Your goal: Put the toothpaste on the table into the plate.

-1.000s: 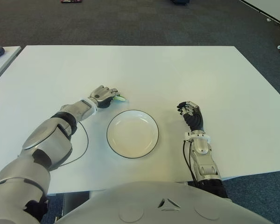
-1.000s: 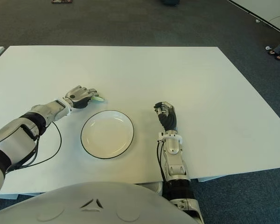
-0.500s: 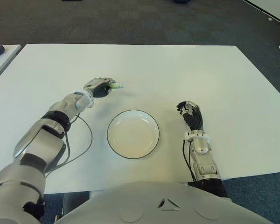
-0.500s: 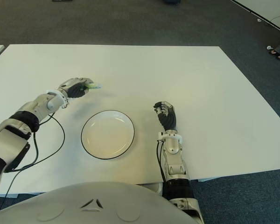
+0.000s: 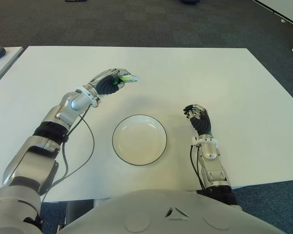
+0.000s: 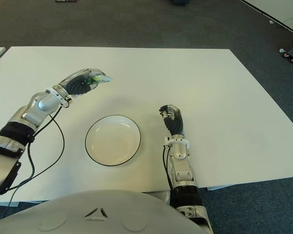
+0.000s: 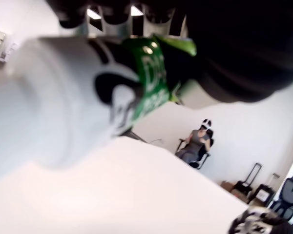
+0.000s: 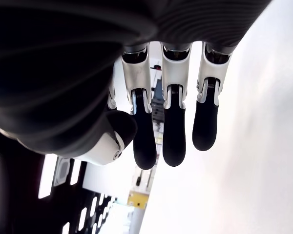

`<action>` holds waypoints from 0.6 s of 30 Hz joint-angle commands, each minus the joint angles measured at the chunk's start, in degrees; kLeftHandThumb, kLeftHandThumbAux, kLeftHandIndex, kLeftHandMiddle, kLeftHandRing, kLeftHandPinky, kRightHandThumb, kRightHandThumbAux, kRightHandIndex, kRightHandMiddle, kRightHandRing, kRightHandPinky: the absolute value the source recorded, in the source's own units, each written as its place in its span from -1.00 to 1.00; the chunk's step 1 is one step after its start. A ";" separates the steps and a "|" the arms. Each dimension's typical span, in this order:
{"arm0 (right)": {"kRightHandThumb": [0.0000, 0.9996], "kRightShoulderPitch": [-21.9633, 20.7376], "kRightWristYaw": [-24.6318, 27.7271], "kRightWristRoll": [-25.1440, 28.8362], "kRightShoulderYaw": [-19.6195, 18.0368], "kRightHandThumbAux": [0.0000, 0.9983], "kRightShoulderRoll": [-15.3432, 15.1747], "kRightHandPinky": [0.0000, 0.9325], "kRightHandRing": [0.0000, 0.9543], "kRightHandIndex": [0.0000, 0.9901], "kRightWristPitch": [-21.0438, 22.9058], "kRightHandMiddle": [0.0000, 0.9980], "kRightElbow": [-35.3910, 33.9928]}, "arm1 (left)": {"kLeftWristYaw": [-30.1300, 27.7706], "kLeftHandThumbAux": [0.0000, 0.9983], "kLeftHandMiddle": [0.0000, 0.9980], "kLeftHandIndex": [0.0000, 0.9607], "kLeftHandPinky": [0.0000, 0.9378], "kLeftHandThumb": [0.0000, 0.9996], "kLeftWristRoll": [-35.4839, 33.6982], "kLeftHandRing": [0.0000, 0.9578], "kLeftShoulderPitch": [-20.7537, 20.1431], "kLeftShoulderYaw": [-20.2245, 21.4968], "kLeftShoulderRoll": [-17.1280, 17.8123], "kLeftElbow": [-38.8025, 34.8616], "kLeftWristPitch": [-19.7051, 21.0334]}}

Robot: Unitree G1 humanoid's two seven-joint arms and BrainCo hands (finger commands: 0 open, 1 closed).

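Left wrist view: left hand (image 5: 105, 82) clamps toothpaste tube (image 5: 128, 78) mid-body (soft, light, probably slippery); right hand (image 5: 199, 120) relaxed, empty, beside plate (image 5: 118, 148).

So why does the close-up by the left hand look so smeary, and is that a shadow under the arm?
In the left wrist view the toothpaste sits right against the lens, so its white end is out of focus while the room behind reads sharper. In the left eye view the left hand holds it above the table, and a faint soft shadow shows beneath; the plate shows no strong glare.
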 commanded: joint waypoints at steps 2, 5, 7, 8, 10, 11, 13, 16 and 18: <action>0.42 -0.60 0.40 0.17 0.07 0.47 0.17 -0.05 -0.07 -0.15 0.98 -0.06 0.68 | -5.96 0.34 0.07 -0.18 0.69 0.70 -4.93 0.71 2.98 2.81 0.28 -8.76 3.47; 0.42 -0.78 0.55 0.36 0.07 0.47 0.28 -0.07 -0.07 -0.15 0.93 -0.07 0.96 | -8.93 0.34 0.07 -0.18 0.69 0.70 -7.05 0.73 4.32 3.68 0.35 -15.47 5.98; 0.42 -0.80 0.61 0.53 0.03 0.47 0.37 -0.09 -0.08 -0.15 0.93 -0.07 1.02 | -10.05 0.34 0.06 -0.18 0.69 0.70 -7.48 0.74 5.16 4.10 0.26 -18.48 7.34; 0.42 -0.80 0.61 0.56 0.01 0.47 0.41 -0.09 -0.08 -0.15 0.95 -0.07 1.02 | -10.51 0.34 0.06 -0.18 0.69 0.70 -7.51 0.74 5.49 4.30 0.18 -19.53 7.93; 0.42 -0.85 0.64 0.65 -0.05 0.47 0.50 -0.10 -0.08 -0.15 1.09 -0.07 0.96 | -11.52 0.34 0.06 -0.17 0.68 0.70 -7.55 0.74 6.04 4.42 0.04 -21.84 9.06; 0.42 -0.88 0.67 0.77 -0.09 0.47 0.57 -0.10 -0.09 -0.15 1.15 -0.07 0.93 | -12.36 0.34 0.06 -0.17 0.68 0.70 -7.79 0.74 6.30 4.19 0.05 -23.32 9.47; 0.43 -0.92 0.72 0.94 -0.15 0.47 0.67 -0.07 -0.08 -0.15 1.22 -0.07 0.89 | -13.89 0.34 0.06 -0.17 0.69 0.70 -8.31 0.75 6.66 3.85 0.09 -25.47 9.94; 0.43 -0.93 0.79 1.12 -0.19 0.47 0.76 -0.06 -0.08 -0.15 1.31 -0.07 0.75 | -15.14 0.34 0.06 -0.17 0.70 0.70 -8.79 0.75 7.54 3.78 -0.27 -27.15 8.95; 0.43 -0.95 0.81 1.13 -0.20 0.47 0.79 -0.06 -0.08 -0.15 1.36 -0.07 0.68 | -15.55 0.34 0.06 -0.17 0.70 0.70 -8.73 0.75 8.45 3.74 -0.56 -28.38 8.04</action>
